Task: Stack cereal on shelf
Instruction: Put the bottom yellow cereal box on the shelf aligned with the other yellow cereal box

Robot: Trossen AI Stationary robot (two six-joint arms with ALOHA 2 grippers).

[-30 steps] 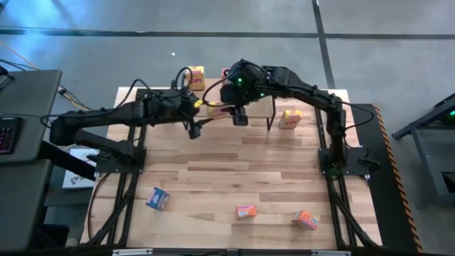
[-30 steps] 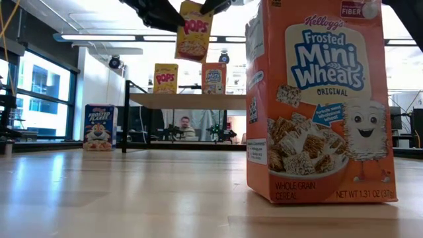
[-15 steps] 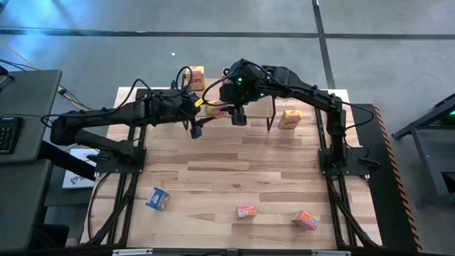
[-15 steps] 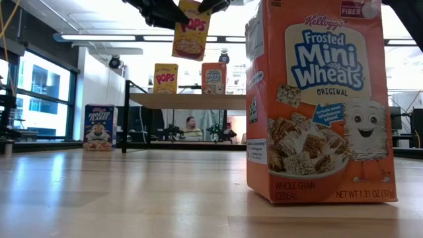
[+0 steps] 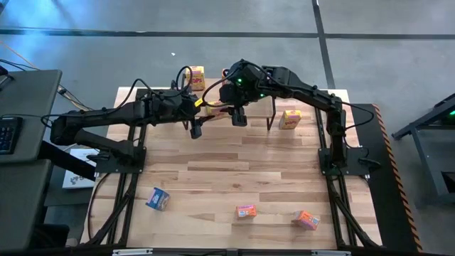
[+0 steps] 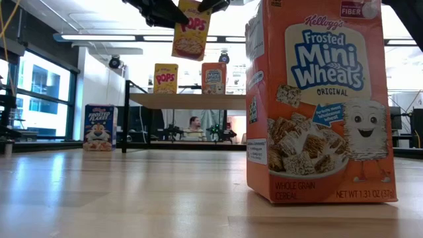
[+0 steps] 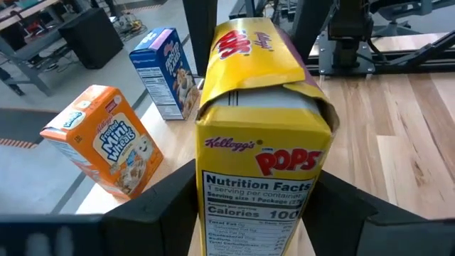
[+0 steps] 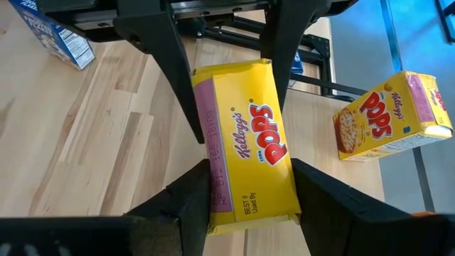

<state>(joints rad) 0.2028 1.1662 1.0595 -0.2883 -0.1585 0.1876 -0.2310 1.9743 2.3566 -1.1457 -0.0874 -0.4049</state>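
As both arms meet over one box, step: looks like a mid-air handover, or a two-handed carry.
Box: yellow Pops box [image 6: 192, 30], off the table, well above the level of the shelf [image 6: 192, 100].
Box axis: long axis near upright in the low view, slightly tilted, top end up among the grippers.
Right gripper: right gripper [image 8: 245, 192] is clamped on the box, one finger on each broad face.
Left gripper: left gripper [image 7: 256, 195] sits around the same box from the other side, box end-on to it. Can't tell whether it is gripping yet.
Arms: from above, left arm comes in from the left and right arm from the right, and they meet at the near edge of the shelf.
Shelf load: one Pops box [image 6: 165, 78] and one Mini-Wheats box [image 6: 213, 78] stand upright on the plank, side by side with a gap between.
Key relation: plank lies below the held box and beyond it, away from the table's front. My read is that the box has to go down and back, staying upright.
Nearer arm: both are on the box, so neither is nearer.
Free slot: plank right of the Mini-Wheats box looks bare in the low view.
Risk: if one gripper lets go before the other bites, the box could swing or drop.
Rest: Frosted Flakes box [image 6: 99, 127] stands left of the shelf. More boxes lie on the front of the table.
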